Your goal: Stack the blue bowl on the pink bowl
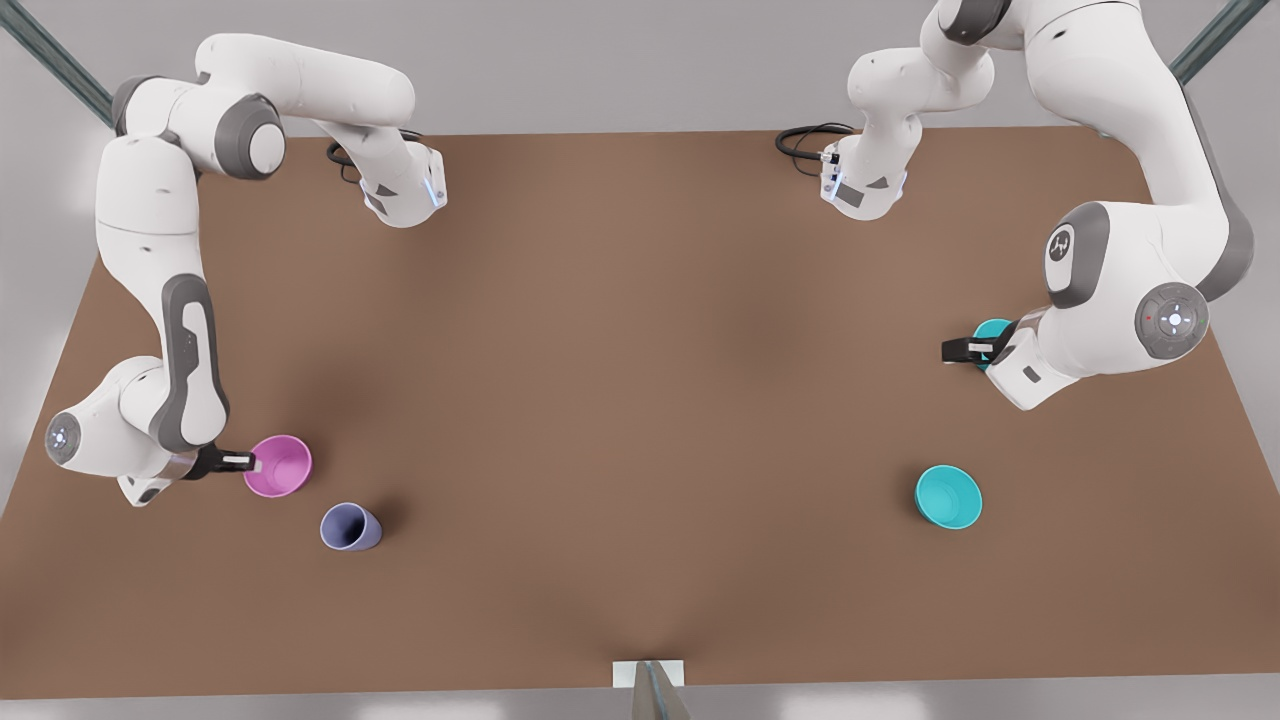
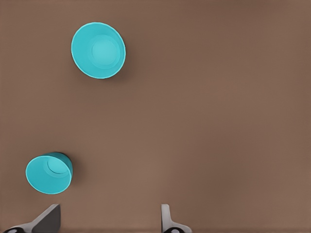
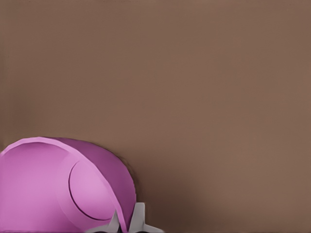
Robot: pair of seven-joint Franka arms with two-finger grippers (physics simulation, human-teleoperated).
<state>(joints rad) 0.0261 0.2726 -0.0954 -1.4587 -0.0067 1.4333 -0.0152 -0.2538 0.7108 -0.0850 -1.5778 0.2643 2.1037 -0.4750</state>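
The pink bowl stands near the front view's left edge of the brown table. My right gripper is shut on its rim, and the right wrist view shows the two fingers pinching the pink wall. Two alike teal bowls sit at the front view's right. The blue bowl is the one partly hidden by my left arm, right beside my left gripper. In the left wrist view this bowl lies just outside one finger of the left gripper, which is open and holds nothing.
The second teal bowl stands alone nearer the table's front edge. A lavender cup sits close to the pink bowl, toward the front. Brown table stretches bare between the two arms.
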